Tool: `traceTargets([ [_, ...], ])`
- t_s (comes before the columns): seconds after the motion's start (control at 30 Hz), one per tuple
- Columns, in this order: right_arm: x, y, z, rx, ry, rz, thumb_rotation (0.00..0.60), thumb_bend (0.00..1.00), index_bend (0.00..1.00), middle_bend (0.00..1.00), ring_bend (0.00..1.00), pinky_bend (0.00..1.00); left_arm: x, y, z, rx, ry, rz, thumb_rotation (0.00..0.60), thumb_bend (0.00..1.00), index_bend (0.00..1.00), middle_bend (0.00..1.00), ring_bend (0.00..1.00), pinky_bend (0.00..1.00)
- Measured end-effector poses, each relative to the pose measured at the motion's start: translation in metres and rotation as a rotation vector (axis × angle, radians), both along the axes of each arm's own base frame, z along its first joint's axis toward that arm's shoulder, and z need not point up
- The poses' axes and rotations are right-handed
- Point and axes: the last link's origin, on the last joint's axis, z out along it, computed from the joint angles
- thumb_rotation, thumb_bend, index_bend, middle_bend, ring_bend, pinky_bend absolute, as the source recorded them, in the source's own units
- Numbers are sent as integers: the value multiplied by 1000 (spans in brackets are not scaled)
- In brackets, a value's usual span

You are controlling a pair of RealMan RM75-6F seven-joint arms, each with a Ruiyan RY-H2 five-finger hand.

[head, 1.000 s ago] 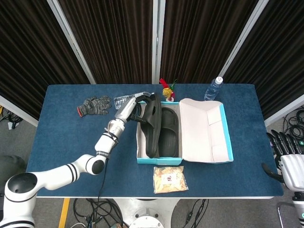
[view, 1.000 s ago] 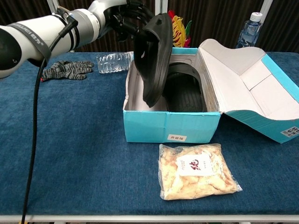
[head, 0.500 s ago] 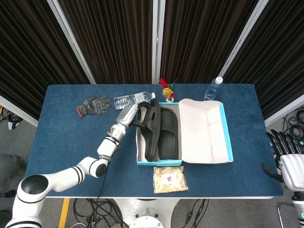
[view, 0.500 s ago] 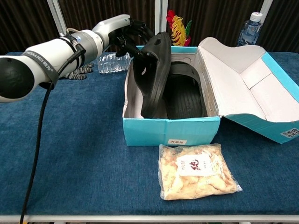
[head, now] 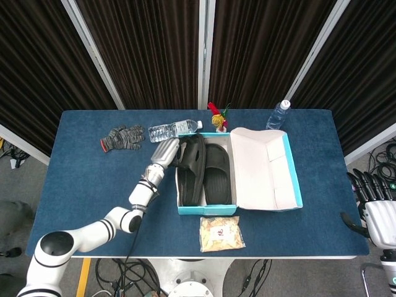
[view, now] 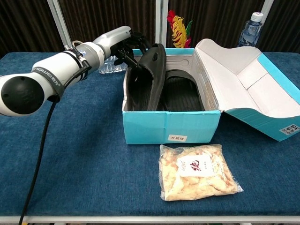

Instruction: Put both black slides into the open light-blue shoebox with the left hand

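Now the left hand (view: 123, 44) grips a ridged black slide (view: 146, 77) tilted in the shoebox (view: 171, 127), beside its flat twin (view: 182, 92).

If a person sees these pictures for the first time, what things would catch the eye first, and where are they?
First is the open light-blue shoebox at the table's middle, its lid folded out to the right. Two black slides lie inside: the right slide flat, the left slide tilted on its edge against the left wall. The left robot hand grips that tilted slide's far end.
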Motion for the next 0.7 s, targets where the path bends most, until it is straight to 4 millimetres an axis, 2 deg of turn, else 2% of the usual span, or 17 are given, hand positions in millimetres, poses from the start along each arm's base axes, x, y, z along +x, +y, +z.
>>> traceTargets([
  [0.23, 0, 1, 0, 0, 0, 2, 600, 153, 0, 48, 0, 26, -2, -6, -5, -29, 33, 8, 600, 0, 580, 628, 581, 850],
  [0.37, 0, 2, 1, -4, 0, 1, 600, 153, 0, 48, 0, 26, -4, -7, -8, -49, 63, 27, 600, 0, 524, 569, 539, 833],
  [0.57, 1, 2, 1, -3, 1, 3, 600, 153, 0, 48, 0, 27, -4, -13, -10, -88, 95, 44, 600, 0, 248, 313, 367, 700],
  [0.7, 2, 2, 0, -1, 2, 9, 600, 153, 0, 48, 0, 27, -2, -17, -6, -92, 100, 39, 600, 0, 142, 160, 194, 567],
])
